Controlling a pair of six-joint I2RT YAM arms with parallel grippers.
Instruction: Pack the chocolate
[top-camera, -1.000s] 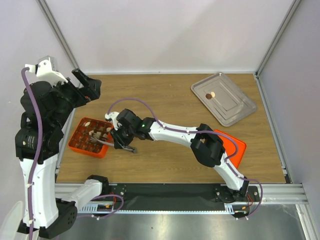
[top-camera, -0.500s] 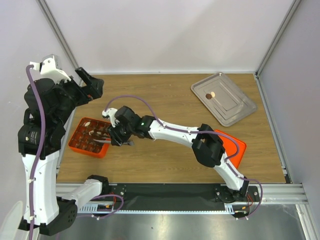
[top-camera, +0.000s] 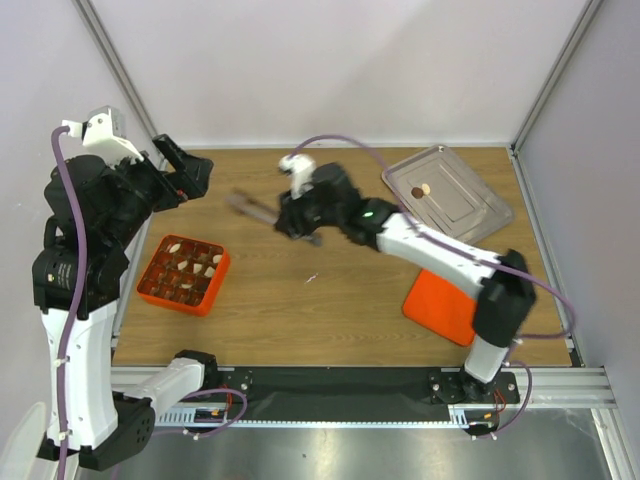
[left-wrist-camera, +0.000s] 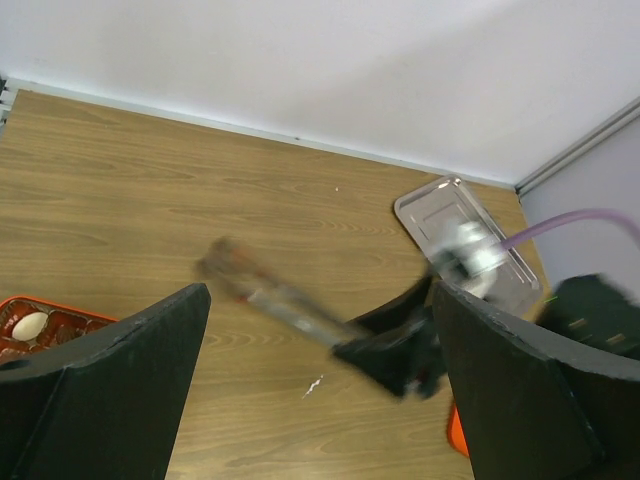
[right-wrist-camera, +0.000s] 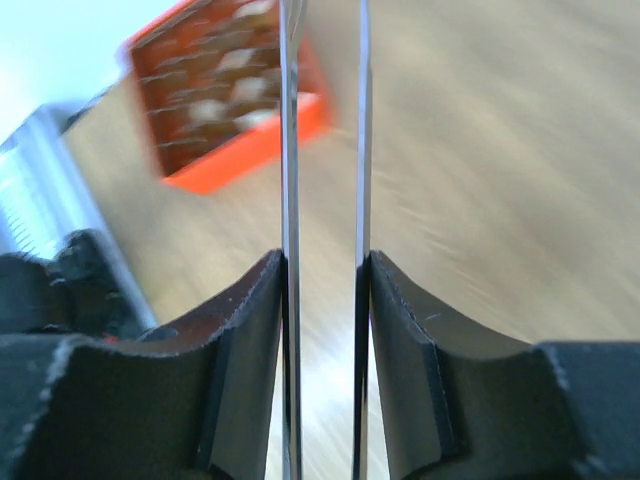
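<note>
We judge this to be the fetch leg of the packing. The right gripper (top-camera: 290, 215) is over mid-table with its jaws clenched on the thin tongs (top-camera: 255, 207). The gap between the blades looks bare in the wrist view, though the tips are out of frame. The left gripper (top-camera: 185, 168) hangs released at the upper left, holding nothing. Most of the chocolate (top-camera: 185, 268) sits in cells of the orange box (top-camera: 160, 296) at the lower left, and two pieces (top-camera: 421, 190), one brown and one cream, lie on the metal tray (top-camera: 470, 215) at the upper right. The tongs' long axis runs toward the upper left, away from the tray, so the next move calls for swinging the tips round and straddling one piece. The pair lies side by side, roughly left to right; each is too small and round to show an axis.
</note>
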